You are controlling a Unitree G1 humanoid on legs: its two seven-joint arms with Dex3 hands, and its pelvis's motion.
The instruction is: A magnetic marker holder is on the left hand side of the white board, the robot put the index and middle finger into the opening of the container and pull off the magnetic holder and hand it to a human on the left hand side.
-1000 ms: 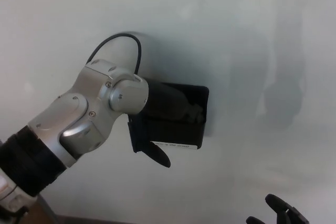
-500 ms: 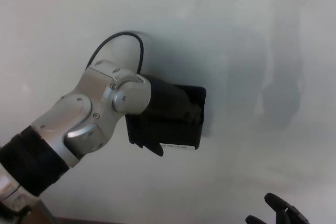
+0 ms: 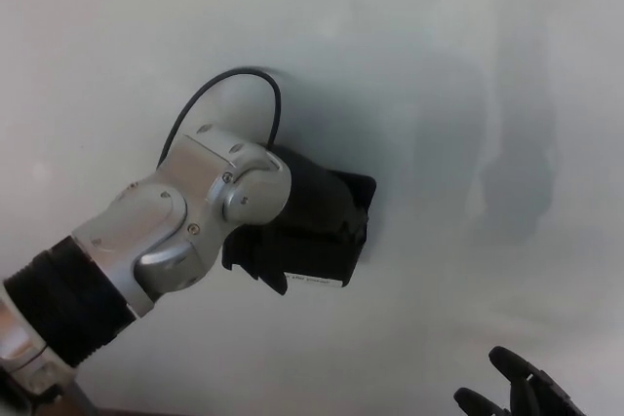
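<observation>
The black magnetic marker holder (image 3: 327,241) sits against the whiteboard (image 3: 439,65), left of centre, tilted, with a white label on its lower edge. My left hand (image 3: 312,207) comes in from the lower left on a silver wrist; its fingers reach into the holder's top opening and its thumb lies under the front face, so it is shut on the holder. My right hand (image 3: 517,392) shows only as black fingertips at the bottom right corner, away from the holder.
The whiteboard fills nearly the whole view, with faint grey shadows at the right. A black cable (image 3: 234,85) loops above my left wrist. A dark strip of edge shows at the bottom left.
My left wrist has shifted slightly right and down, and the holder has shifted left and tilted, the holder's right edge turning off its earlier square position. The thumb has tucked closer under the holder. My right hand barely moved.
</observation>
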